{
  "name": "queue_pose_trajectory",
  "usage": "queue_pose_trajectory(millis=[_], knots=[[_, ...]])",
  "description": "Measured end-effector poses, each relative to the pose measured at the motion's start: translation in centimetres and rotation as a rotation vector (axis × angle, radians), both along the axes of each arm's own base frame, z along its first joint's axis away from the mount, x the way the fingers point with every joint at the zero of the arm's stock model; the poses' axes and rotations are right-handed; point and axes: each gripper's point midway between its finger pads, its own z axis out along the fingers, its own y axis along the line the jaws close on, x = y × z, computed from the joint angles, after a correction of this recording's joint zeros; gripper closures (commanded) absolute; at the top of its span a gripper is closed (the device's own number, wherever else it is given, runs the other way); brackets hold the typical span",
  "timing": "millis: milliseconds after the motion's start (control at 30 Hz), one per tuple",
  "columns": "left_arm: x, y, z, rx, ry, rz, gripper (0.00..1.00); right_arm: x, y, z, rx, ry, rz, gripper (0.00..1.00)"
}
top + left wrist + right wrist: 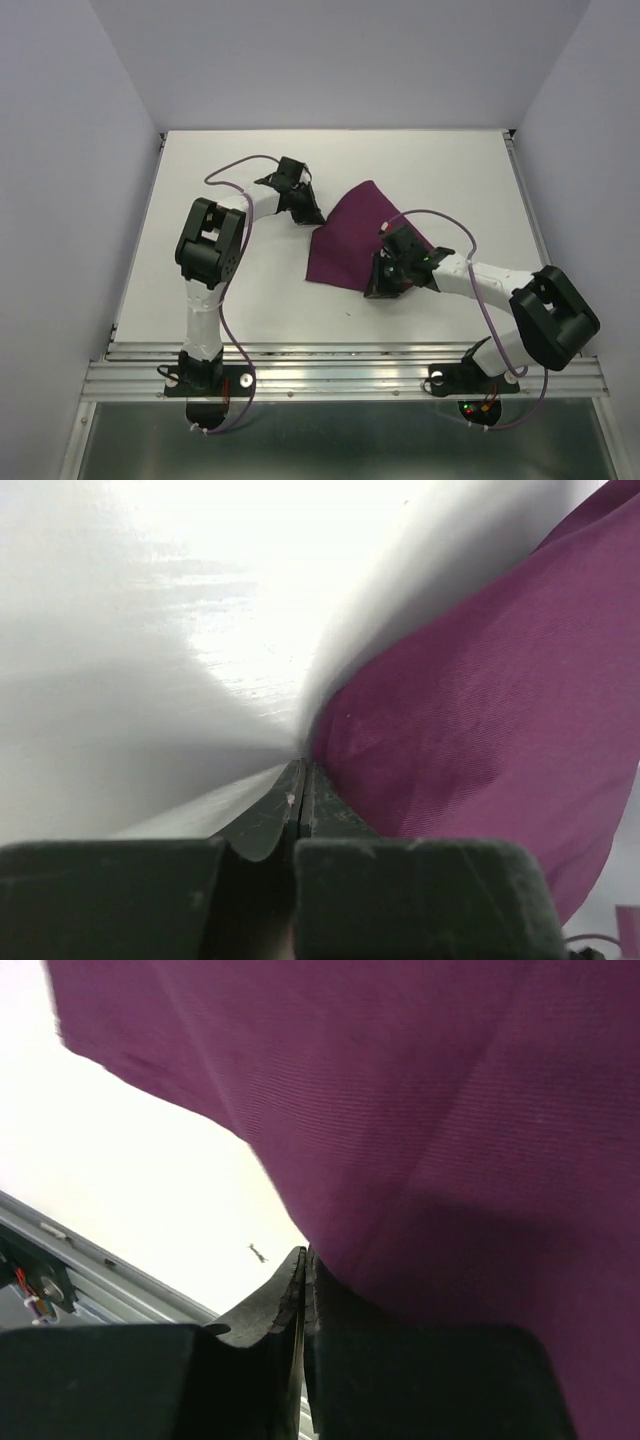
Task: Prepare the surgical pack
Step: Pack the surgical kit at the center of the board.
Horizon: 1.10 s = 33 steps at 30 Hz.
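Overhead only: one dark-purple cloth (pixel 350 235) counted, mid-table (pixel 230 300), between two arms. Wrist views only: left gripper (pixel 303 768) pressed together, pinching cloth's corner; right gripper (pixel 305 1255) likewise clamped on cloth's near edge. One dark speck (pixel 257 1252) on table beside it.

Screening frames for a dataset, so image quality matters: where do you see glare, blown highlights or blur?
Left wrist view: the table is blown out by glare, and the cloth looks slightly soft. Right wrist view: table washed to white, cloth dark with shadow near the lens. Top view: evenly lit, sharp.
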Motion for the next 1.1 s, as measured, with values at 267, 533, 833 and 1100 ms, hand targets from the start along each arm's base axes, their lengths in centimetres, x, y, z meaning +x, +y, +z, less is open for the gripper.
queue_pose_trajectory(millis=[267,533,833,1100], knots=[[1.8,1.8,4.0,0.094,-0.108,0.061,1.0,4.3,1.2,7.5,0.031,-0.198,-0.012,0.94],[-0.2,3.0,12.3,0.064,-0.268,0.085,1.0,10.5,-1.3,11.9,-0.036,-0.358,-0.108,0.91],[-7.5,-2.3,5.3,0.078,-0.09,-0.086,1.0,21.7,-16.2,8.6,-0.265,-0.32,-0.476,0.9],[-7.8,-4.2,0.6,0.084,0.001,-0.123,1.0,19.3,-16.0,0.1,-0.294,-0.121,-0.405,0.91]])
